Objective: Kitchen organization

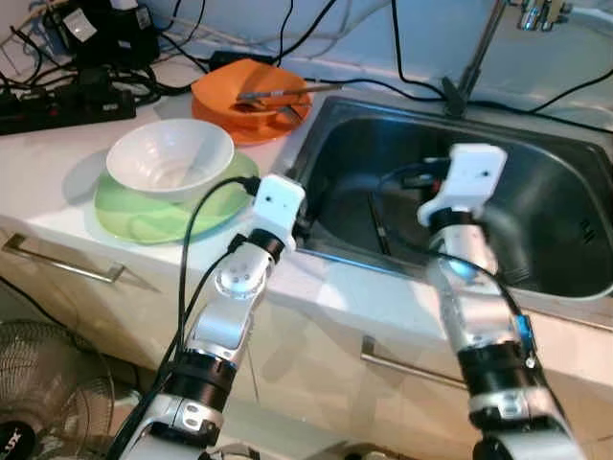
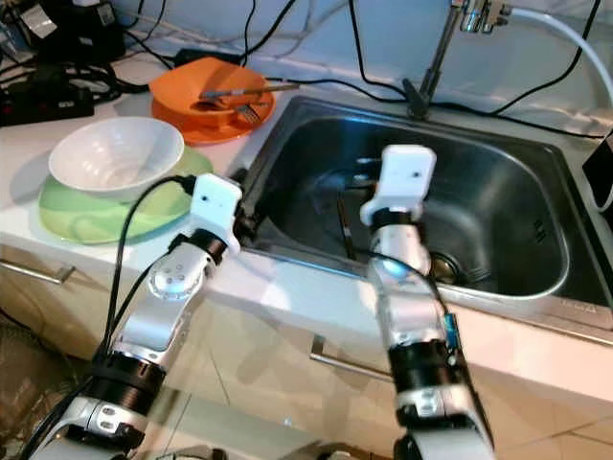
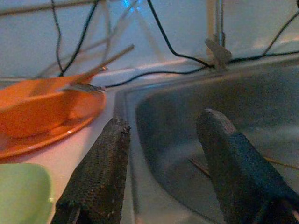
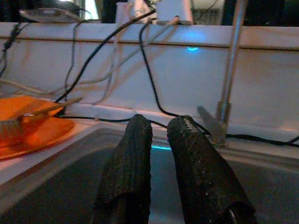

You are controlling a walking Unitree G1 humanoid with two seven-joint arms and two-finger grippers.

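Down in the steel sink [image 2: 498, 206] we saw a pair of thin chopsticks [image 2: 342, 225] lying on the basin floor, near its left wall. On the counter [image 1: 57, 168] left of the sink stood an orange plate [image 1: 251, 101] carrying an orange bowl, a fork and chopsticks laid across it. Nearer to us sat a white bowl [image 1: 170, 158] resting on a green plate [image 1: 163, 216].

Our left gripper [image 3: 161, 154] hovered at the sink's left rim, its fingers [image 3: 100, 172] well apart and empty; its wrist view showed the orange plate beside one finger and the basin between them. Our right gripper [image 4: 159, 154] hung over the middle of the basin, its fingers [image 4: 128, 163] drawn almost together with nothing between them; that wrist view looked toward the tap's stem [image 4: 231, 60] and the cables [image 4: 149, 70] on the back wall. From the head we also saw a power strip [image 1: 57, 110] at the far left and a fan [image 1: 43, 383] on the floor.
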